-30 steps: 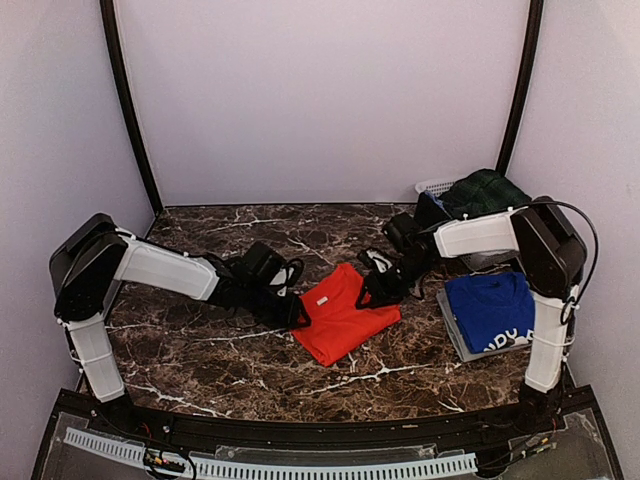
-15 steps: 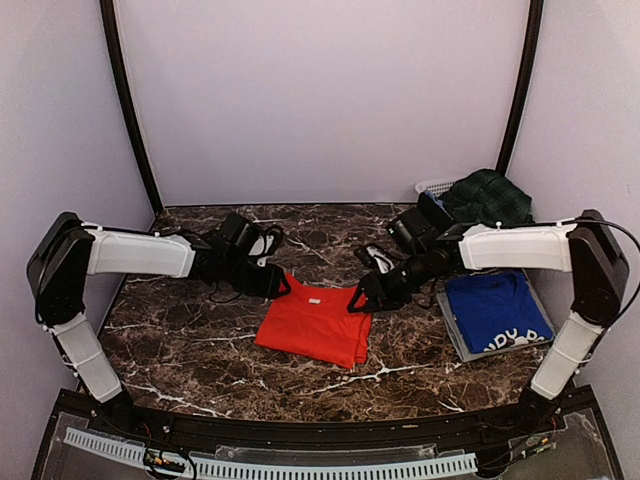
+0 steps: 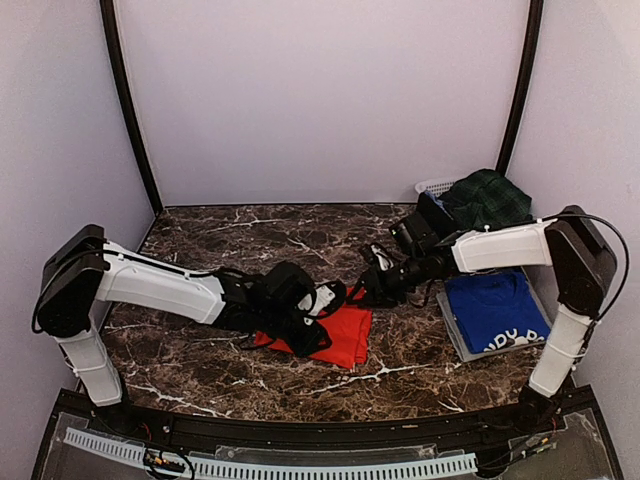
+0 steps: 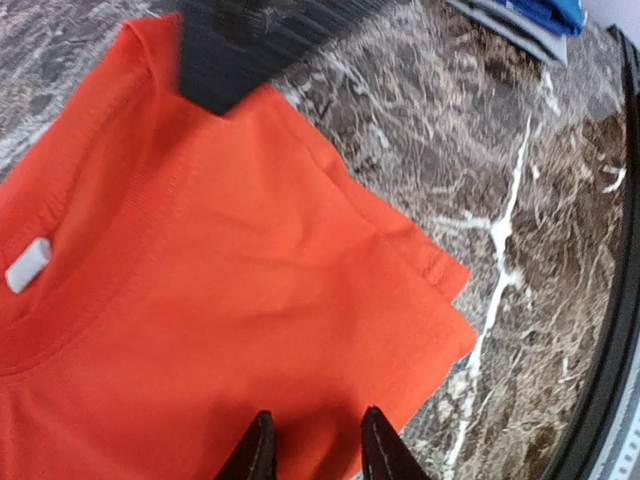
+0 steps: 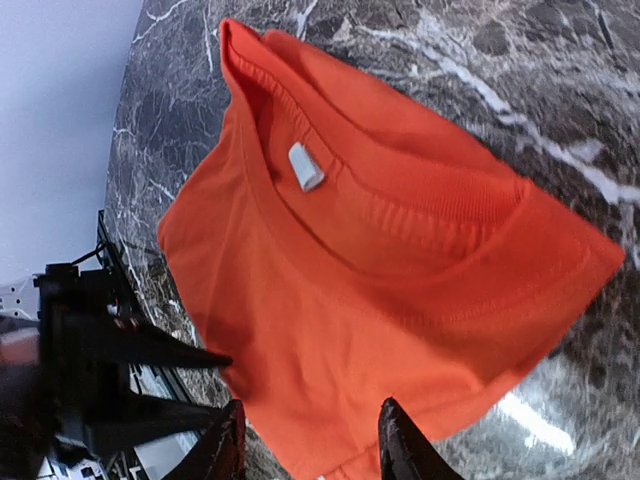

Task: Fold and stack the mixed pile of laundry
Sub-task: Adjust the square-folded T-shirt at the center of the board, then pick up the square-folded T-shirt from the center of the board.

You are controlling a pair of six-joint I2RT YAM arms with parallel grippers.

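The bright red-orange T-shirt (image 3: 350,335) lies folded on the marble table, collar and white tag showing in the right wrist view (image 5: 380,300). My left gripper (image 3: 318,322) hovers over the shirt's near-left part, and its jaws (image 4: 315,455) stand open above the cloth (image 4: 230,260). My right gripper (image 3: 366,294) is at the shirt's far right edge, jaws (image 5: 310,445) open over it. The royal blue T-shirt (image 3: 490,308) lies folded on the grey tray (image 3: 452,332). The dark green tartan skirt (image 3: 487,198) lies on the white basket (image 3: 432,186). The other garments are hidden.
The tray and basket fill the table's right side. The table's black front rim (image 4: 610,330) runs close by the shirt. The left gripper's dark fingers (image 5: 120,350) show at the left in the right wrist view. Bare marble (image 3: 200,240) shows at the left and back.
The shirt lies as it did a moment ago. My left arm swung from back left to over the shirt. Both grippers let go.
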